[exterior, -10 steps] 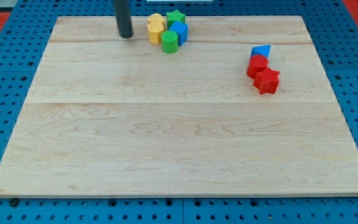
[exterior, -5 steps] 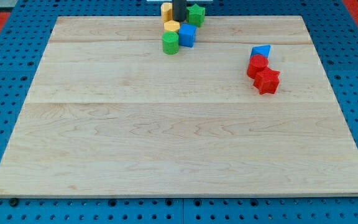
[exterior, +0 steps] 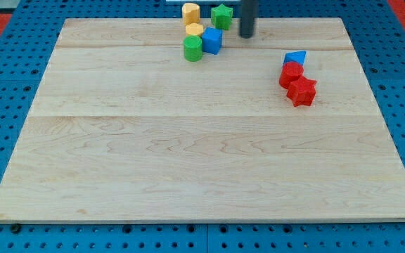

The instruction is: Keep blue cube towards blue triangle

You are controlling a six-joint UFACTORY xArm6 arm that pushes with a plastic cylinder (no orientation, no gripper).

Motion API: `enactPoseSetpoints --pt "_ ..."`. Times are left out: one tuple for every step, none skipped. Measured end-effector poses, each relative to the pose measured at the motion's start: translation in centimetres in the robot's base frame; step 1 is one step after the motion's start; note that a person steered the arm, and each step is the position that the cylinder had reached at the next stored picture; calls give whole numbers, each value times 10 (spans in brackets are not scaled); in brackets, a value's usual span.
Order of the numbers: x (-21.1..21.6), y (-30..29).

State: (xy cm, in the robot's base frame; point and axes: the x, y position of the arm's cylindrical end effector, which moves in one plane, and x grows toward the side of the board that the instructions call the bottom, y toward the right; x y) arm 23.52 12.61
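Since a moment ago, your tip (exterior: pixel 247 35) slid right, past the blue cube (exterior: pixel 212 40). It held nothing. Next, you needed to push the cube from its left toward the blue triangle (exterior: pixel 295 57).

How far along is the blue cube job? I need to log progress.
Done: nothing yet; the blue cube sits beside the green cylinder, far from the blue triangle. In hand: my tip stands just right of the cube. Left: the whole push rightward.

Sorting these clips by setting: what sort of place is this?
Likely a lab test bench: a wooden board lies on a blue pegboard surface, with small coloured blocks such as the blue cube and my tip beside it.
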Motion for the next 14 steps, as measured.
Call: enactPoseSetpoints --pt "-43 59" --pt "-43 -78" --pt "-43 -76" --pt "-43 -122" --pt "-43 -106" --pt "-20 -109" --pt "-12 -166" --pt "19 -184" --pt "24 -126" --pt "24 -110" --pt "21 -110" --pt "20 -81" --pt "20 -24" --pt "41 -6"
